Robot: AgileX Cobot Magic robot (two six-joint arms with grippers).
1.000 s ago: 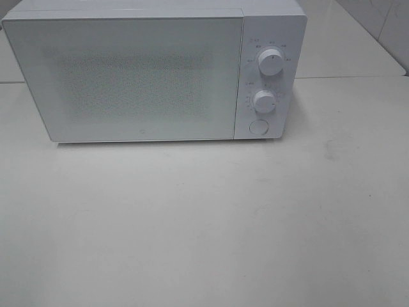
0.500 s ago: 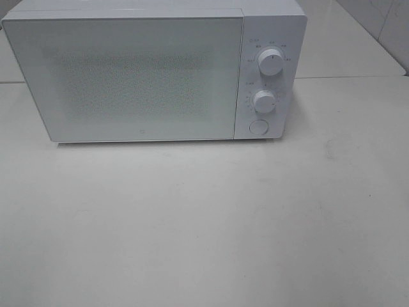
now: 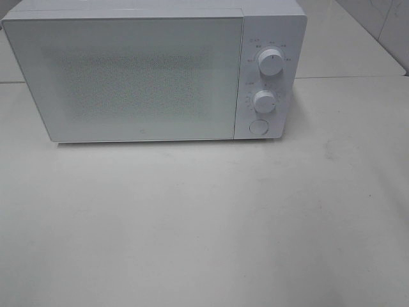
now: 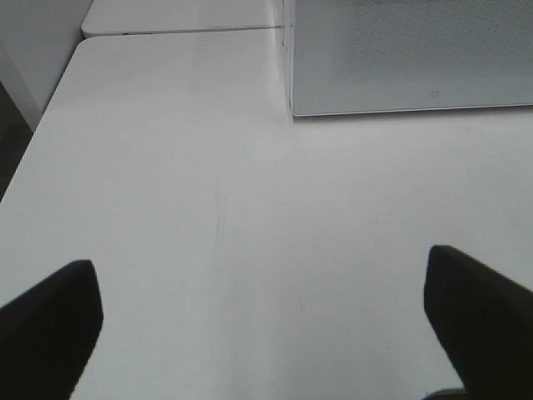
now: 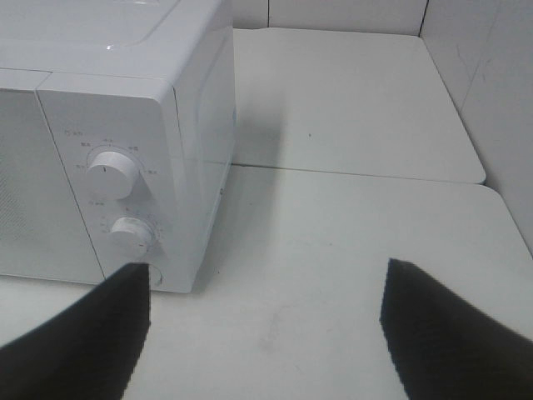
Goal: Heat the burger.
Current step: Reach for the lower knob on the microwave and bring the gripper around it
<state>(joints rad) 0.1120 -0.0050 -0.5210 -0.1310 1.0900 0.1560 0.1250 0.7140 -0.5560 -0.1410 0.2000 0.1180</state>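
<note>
Two grippers, seen in the wrist views only. Left gripper [image 4: 258, 275]: jaws spread wide with nothing between them, and bare white table [image 4: 208, 208] beneath. Right gripper [image 5: 265, 275]: jaws also well apart and holding nothing, hanging above the table near the control-panel corner of the microwave [image 3: 140, 77].

Farther back, the white microwave stands at the rear of the table with its door [image 3: 128, 80] shut. The door's speckled window is opaque, so the interior cannot be read. The control panel is on the right side of the microwave's front. It has an upper knob [image 3: 271, 64], a lower knob [image 3: 264, 101] directly under it, and a round button [image 3: 258, 127] below both.

Burger: it shows in no view, so neither its look nor its position can be told.

Against the high-view frames from a second and half a second ago, no change is noted. The microwave is in the same spot, the door is shut as before, and both knob marks are at the same setting.
</note>
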